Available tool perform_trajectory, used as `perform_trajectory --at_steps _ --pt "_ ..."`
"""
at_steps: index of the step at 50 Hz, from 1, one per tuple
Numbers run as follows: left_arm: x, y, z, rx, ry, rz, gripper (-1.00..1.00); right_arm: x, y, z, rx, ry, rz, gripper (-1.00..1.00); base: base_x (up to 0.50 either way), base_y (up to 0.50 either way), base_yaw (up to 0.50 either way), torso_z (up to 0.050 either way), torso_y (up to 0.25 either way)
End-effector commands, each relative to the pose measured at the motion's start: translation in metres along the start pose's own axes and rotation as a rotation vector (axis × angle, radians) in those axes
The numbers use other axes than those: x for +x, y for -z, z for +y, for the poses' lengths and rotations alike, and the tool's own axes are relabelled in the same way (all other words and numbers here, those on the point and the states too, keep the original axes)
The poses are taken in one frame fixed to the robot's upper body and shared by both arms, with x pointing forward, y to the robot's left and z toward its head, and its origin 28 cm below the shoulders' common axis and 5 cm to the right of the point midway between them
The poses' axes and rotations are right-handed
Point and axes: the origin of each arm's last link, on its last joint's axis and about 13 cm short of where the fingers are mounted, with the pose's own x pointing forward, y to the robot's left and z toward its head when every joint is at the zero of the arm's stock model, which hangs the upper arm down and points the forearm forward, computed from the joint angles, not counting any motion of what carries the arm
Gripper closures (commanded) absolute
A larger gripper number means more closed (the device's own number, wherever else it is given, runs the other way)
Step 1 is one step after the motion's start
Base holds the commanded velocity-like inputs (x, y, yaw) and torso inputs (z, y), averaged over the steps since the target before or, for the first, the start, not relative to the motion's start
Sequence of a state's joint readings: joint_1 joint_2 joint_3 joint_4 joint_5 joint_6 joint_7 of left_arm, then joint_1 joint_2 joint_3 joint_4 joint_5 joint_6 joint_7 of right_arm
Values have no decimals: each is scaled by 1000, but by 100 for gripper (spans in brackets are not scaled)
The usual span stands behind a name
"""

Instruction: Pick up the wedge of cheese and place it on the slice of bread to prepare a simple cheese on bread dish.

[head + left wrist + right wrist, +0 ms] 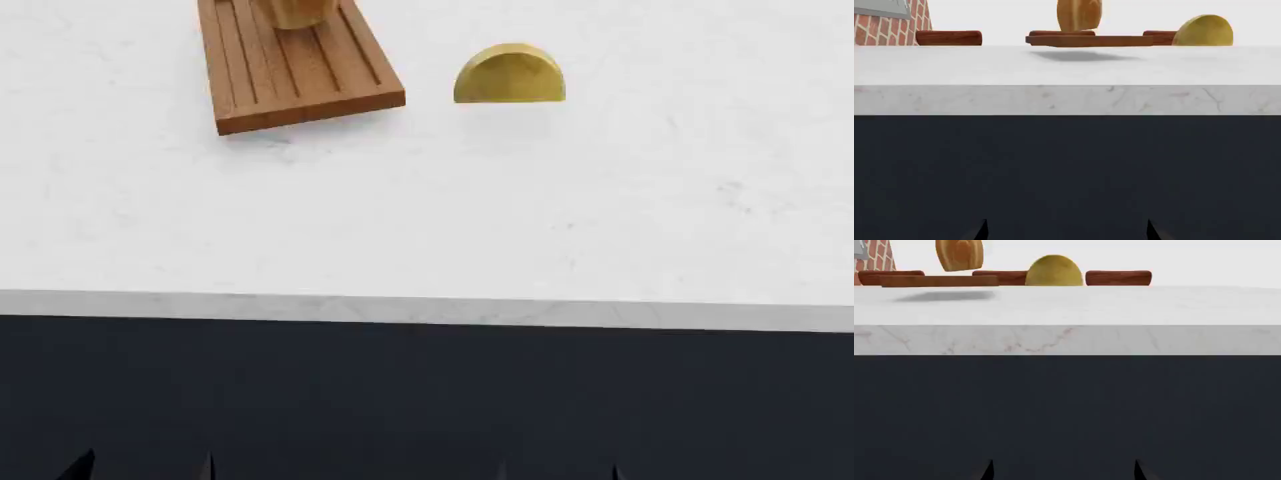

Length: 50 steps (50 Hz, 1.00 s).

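The wedge of cheese (509,76) is a yellow half-disc standing upright on the white counter, flat edge down; it also shows in the wrist views (1204,31) (1053,271). The slice of bread (291,11) stands on the wooden cutting board (294,70), mostly cut off by the head view's top edge, golden-brown in the wrist views (1079,15) (959,254). My left gripper (1066,231) and right gripper (1063,471) hang low in front of the dark cabinet, below the counter edge, both open with nothing between the fingertips (200,468).
The white marble counter (427,220) has a front edge above a dark cabinet face (427,400). Brown wooden pieces (949,37) (1118,277) line the back of the counter, and a brick wall (887,25) stands at one back corner.
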<state>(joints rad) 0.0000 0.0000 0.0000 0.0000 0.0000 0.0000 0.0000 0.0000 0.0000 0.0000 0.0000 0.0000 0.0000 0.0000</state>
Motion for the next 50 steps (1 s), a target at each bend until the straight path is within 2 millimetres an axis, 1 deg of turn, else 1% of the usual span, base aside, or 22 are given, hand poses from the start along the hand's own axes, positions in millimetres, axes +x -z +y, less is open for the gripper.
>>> perform_trajectory --at_steps 1,2,3,11,15,17,28,50 --pt "-1 0 0 0 0 0 -100 0 0 0 0 0 0 -100 0 0 0 0 0" --pt "-1 0 0 -6 2 -5 -100 0 0 0 3 1 0 -100 0 0 0 0 0" --pt "-1 0 0 38 0 -22 -100 0 0 1 5 -6 -2 -100 0 0 0 0 0" --pt "-1 0 2 28 -18 -10 -100 0 2 1 -9 -15 9 -100 0 0 0 0 0" --pt "-2 0 2 2 9 -19 -100 0 1 1 -7 -10 6 -100 0 0 0 0 0" --pt "-4 -2 2 -20 33 -52 -100 1 2 1 -10 -6 6 -100 0 0 0 50 0" --pt "-4 -2 2 -47 40 -47 -100 0 1 1 -16 2 -3 -100 0 0 0 50 0" --pt "-5 -2 2 -35 45 -44 -100 1 1 0 -21 6 -5 -100 0 0 0 50 0"
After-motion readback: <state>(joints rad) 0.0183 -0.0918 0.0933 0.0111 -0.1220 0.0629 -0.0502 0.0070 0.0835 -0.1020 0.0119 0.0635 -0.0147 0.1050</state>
